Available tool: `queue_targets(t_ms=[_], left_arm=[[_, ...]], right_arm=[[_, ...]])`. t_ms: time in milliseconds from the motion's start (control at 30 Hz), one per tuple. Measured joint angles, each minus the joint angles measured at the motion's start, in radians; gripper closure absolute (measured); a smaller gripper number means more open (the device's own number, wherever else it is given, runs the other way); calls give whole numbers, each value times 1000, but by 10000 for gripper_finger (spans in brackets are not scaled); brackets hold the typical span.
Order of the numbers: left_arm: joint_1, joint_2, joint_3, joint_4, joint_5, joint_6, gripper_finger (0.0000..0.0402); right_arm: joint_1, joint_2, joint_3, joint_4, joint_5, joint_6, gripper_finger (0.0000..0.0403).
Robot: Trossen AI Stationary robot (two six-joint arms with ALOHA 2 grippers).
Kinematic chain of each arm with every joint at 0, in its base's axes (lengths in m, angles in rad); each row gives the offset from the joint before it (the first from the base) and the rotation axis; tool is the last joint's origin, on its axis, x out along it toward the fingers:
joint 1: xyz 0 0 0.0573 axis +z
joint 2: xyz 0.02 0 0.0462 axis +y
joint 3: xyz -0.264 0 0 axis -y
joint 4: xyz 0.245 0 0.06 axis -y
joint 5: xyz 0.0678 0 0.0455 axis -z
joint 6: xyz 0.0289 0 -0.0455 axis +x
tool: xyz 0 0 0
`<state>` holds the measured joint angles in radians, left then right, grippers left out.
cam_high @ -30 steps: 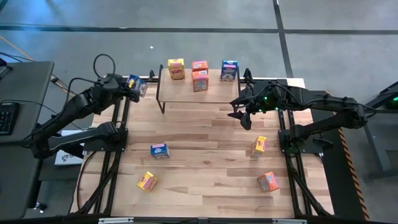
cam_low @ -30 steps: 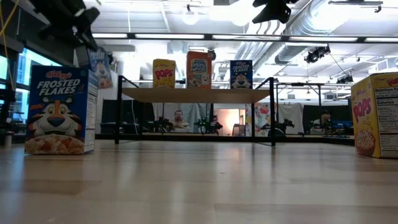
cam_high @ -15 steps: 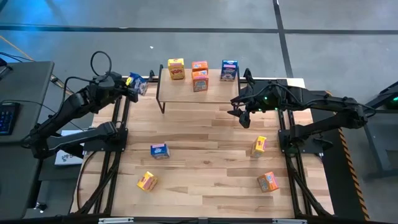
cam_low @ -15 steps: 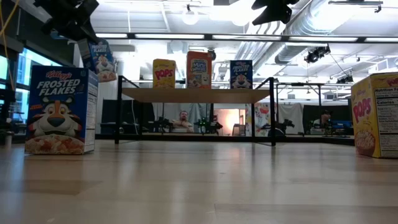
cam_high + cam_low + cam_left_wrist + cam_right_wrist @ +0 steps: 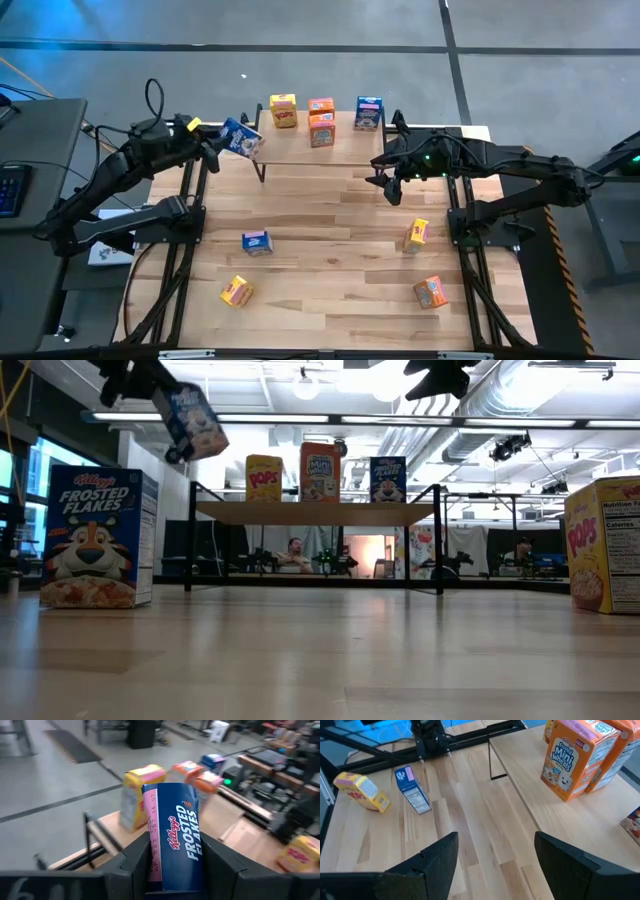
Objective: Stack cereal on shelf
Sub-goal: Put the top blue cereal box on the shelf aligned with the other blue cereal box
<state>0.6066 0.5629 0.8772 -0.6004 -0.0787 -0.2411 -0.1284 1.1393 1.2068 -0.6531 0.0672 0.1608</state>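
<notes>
Your left gripper (image 5: 222, 142) grips a blue Frosted Flakes box (image 5: 241, 139); next, set it on the shelf (image 5: 300, 152).

Bright ceiling lamps (image 5: 305, 378) glare white above me in the low view, and the desk (image 5: 330, 250) is evenly lit with only faint shadows. Past my left claw (image 5: 175, 865), the room behind blurs.
</notes>
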Motion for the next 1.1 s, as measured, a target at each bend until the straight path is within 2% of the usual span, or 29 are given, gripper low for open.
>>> queue_targets(t_ms=[233, 700, 933, 1100], left_arm=[[-52, 31, 0, 53, 100, 20, 265], [-276, 211, 0, 257, 101, 37, 266], [-396, 310, 0, 312, 92, 36, 266], [-477, 391, 0, 365, 90, 59, 266]], right_arm=[[0, 0, 0, 27, -10, 6, 147], [0, 0, 0, 20, -27, -4, 145], [0, 0, 0, 6, -28, -4, 114], [0, 0, 0, 17, -88, -4, 97]])
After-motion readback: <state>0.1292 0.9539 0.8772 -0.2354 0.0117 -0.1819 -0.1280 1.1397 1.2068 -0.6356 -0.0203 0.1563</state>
